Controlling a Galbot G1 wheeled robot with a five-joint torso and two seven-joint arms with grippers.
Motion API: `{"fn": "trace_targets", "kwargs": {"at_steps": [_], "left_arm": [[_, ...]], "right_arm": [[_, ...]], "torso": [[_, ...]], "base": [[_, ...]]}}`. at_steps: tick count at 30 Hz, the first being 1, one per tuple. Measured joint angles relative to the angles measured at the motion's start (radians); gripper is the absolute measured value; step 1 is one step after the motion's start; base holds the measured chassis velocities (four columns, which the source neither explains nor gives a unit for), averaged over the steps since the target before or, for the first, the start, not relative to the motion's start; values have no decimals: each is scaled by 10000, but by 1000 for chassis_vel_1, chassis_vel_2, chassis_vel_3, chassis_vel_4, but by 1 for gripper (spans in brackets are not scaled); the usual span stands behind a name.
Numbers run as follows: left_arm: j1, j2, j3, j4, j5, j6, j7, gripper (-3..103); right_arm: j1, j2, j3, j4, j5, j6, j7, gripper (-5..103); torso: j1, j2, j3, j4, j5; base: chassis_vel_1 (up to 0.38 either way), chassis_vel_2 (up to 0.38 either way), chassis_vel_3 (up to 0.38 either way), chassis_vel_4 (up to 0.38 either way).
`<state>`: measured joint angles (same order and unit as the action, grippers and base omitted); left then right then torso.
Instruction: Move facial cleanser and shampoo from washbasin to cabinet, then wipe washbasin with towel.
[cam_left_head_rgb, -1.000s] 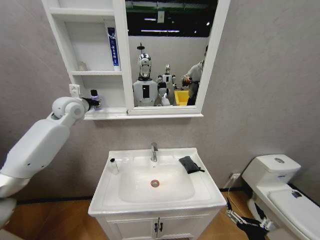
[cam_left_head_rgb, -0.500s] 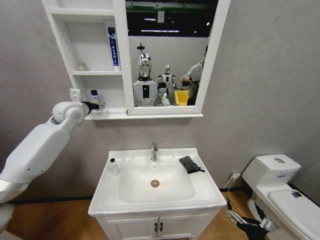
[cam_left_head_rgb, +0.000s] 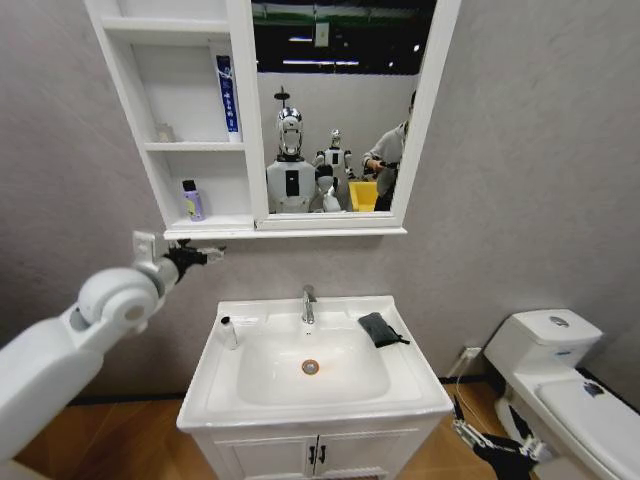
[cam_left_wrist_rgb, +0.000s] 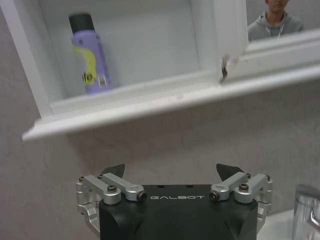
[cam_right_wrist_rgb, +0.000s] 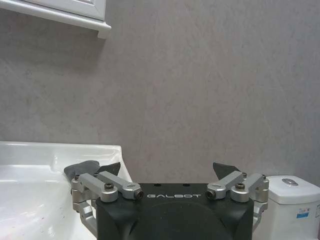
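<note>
A purple bottle (cam_left_head_rgb: 191, 200) with a black cap, which I take for the shampoo, stands upright on the lowest shelf of the cabinet (cam_left_head_rgb: 245, 120). A white and blue tube (cam_left_head_rgb: 227, 95), likely the facial cleanser, leans on the shelf above. My left gripper (cam_left_head_rgb: 208, 254) hangs open and empty just below the cabinet's bottom ledge, and the purple bottle (cam_left_wrist_rgb: 90, 55) stands above it. The dark towel (cam_left_head_rgb: 378, 328) lies on the back right corner of the washbasin (cam_left_head_rgb: 410, 385). My right gripper (cam_right_wrist_rgb: 167, 170) is open, low beside the washbasin (cam_right_wrist_rgb: 30, 165), away from the towel (cam_right_wrist_rgb: 82, 167).
A small pale container (cam_left_head_rgb: 228, 332) with a dark top stands on the basin's left rim. The chrome tap (cam_left_head_rgb: 308, 303) is at the back centre. A white toilet (cam_left_head_rgb: 560, 385) is at the right. The vanity doors (cam_left_head_rgb: 315, 455) are below the basin.
My left gripper has let go of the purple bottle on the lowest shelf. It has drawn back out of the cabinet, down and towards me.
</note>
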<state>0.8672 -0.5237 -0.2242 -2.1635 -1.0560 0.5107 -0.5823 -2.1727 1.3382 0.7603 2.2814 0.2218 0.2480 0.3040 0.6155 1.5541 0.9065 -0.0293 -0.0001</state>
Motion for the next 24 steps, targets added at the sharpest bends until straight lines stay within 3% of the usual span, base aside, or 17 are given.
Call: {"fn": "trace_targets", "kwargs": {"at_steps": [2, 3, 4, 6, 7, 9, 14, 16, 24], "left_arm": [[1580, -668, -51, 180, 1187, -699, -406, 100], [1580, -668, -51, 180, 1187, -699, -406, 100], [2241, -1029, -102, 377, 1691, -998, -509, 100], [3236, -1722, -227, 821, 2507, -1252, -393, 100], [3236, -1722, -227, 821, 2507, -1252, -393, 100], [3679, -2431, -197, 1370, 3221, -1464, -125, 100], [3651, -3328, 105, 2199, 3855, -1630, 187, 100], [3359, -4043, 405, 2983, 4258, -1697, 423, 100], [2354, -4757, 550, 4429, 4415, -1744, 633, 100]], "right_arm": [[1, 0, -2, 0, 0, 0, -2, 100], [1, 0, -2, 0, 0, 0, -2, 100], [0, 0, -1, 1, 0, 0, -3, 100], [0, 0, 0, 0, 0, 0, -3, 100], [0, 0, 0, 0, 0, 0, -3, 100], [0, 0, 0, 0, 0, 0, -2, 100], [0, 0, -1, 0, 0, 0, -2, 100], [0, 0, -1, 0, 0, 0, -2, 100], [0, 0, -1, 0, 0, 0, -2, 100]], "torso": [[0, -1, 0, 2, 1], [0, -1, 0, 2, 1], [0, 0, 0, 2, 0], [0, -1, 1, 7, -3], [0, -1, 1, 7, -3], [-1, 0, 1, 7, 3], [-1, 0, 1, 1, 2], [0, -1, 1, 2, 2], [1, -1, 1, 3, 2]], "base": [[0, 0, 0, 0], [0, 0, 0, 0], [0, 0, 0, 0], [0, 0, 0, 0], [0, 0, 0, 0], [0, 0, 0, 0], [0, 0, 0, 0], [0, 0, 0, 0], [0, 0, 0, 0]]}}
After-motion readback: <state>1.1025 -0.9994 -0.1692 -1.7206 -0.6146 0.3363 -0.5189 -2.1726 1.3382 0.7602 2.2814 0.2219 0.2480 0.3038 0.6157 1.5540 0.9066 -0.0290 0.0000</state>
